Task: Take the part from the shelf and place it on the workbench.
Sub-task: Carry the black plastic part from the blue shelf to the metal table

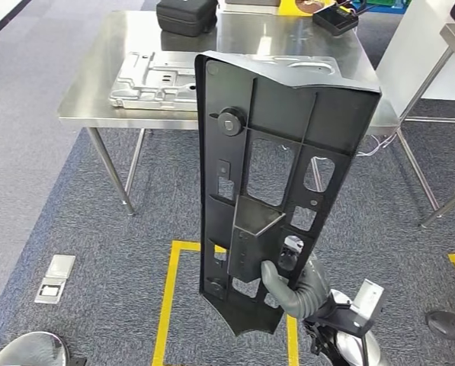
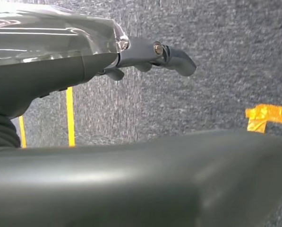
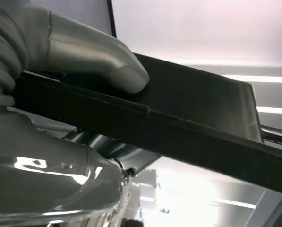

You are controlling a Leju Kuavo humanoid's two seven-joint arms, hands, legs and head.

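Head view: black ribbed part (image 1: 270, 175) with cutouts, upright

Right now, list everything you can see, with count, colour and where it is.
black ribbed plastic panel part: one, black, held upright ahead of the table
stainless steel workbench table: one, silver, ahead
flat silver metal plate: one, silver, on the table's left
black zipped case: one, black, table's far edge
yellow floor tape: lines, yellow, grey carpet
metal floor socket: one, silver, floor at left
right robot hand: grey, grips the part's lower end
left robot hand: grey, hangs over carpet
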